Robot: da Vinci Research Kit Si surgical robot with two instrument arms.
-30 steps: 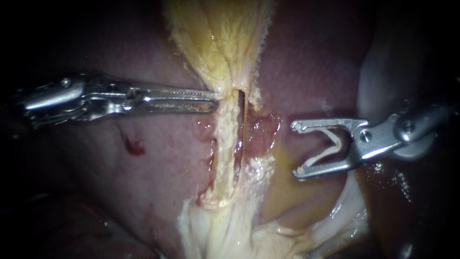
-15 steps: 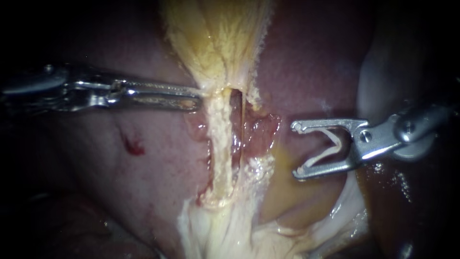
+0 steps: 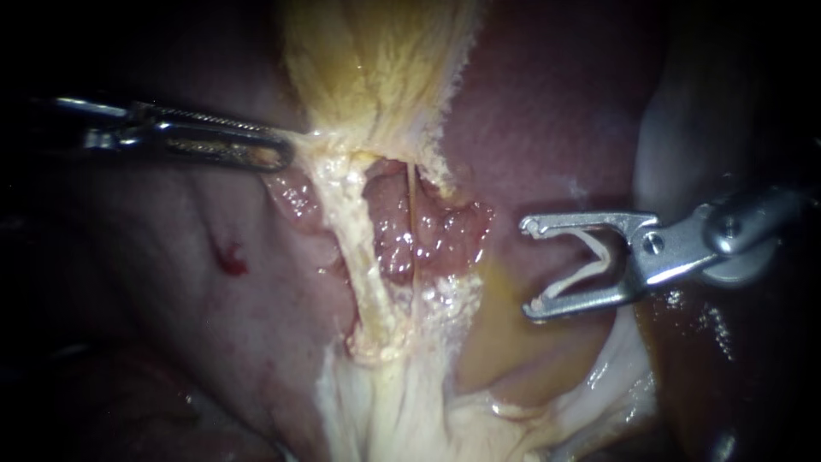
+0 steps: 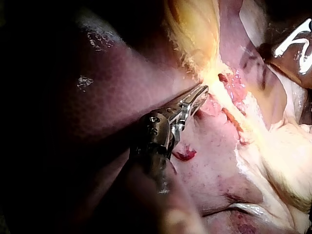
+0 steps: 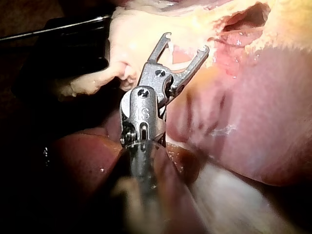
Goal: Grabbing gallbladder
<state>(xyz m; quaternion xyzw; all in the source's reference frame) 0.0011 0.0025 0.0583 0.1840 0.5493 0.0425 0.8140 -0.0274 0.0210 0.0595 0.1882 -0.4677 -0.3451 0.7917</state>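
The yellow gallbladder (image 3: pixel 376 68) hangs at the top middle and narrows to a neck. My left instrument (image 3: pixel 286 154) has its jaws shut on the neck's left edge and holds it stretched sideways. Below the neck run a pale tube (image 3: pixel 355 248) and a thin strand (image 3: pixel 413 231), with pink raw tissue (image 3: pixel 428 235) showing between them. In the left wrist view the same jaws (image 4: pixel 202 90) grip at the yellow tissue (image 4: pixel 195 29). My right instrument (image 3: pixel 528 268) hangs to the right with open jaws, holding a white V-shaped clip between them, clear of the tissue; the right wrist view shows them open (image 5: pixel 186 43).
Dark red liver (image 3: pixel 556 103) lies around the gallbladder on both sides. A small blood spot (image 3: pixel 229 259) marks the liver on the left. White fatty tissue (image 3: pixel 402 411) spreads at the bottom middle, and a yellow-brown pool (image 3: pixel 505 351) lies under the right jaws.
My left instrument has drawn leftward with the neck tissue in its jaws, widening the gap between tube and strand and baring more pink tissue. The right instrument has not moved.
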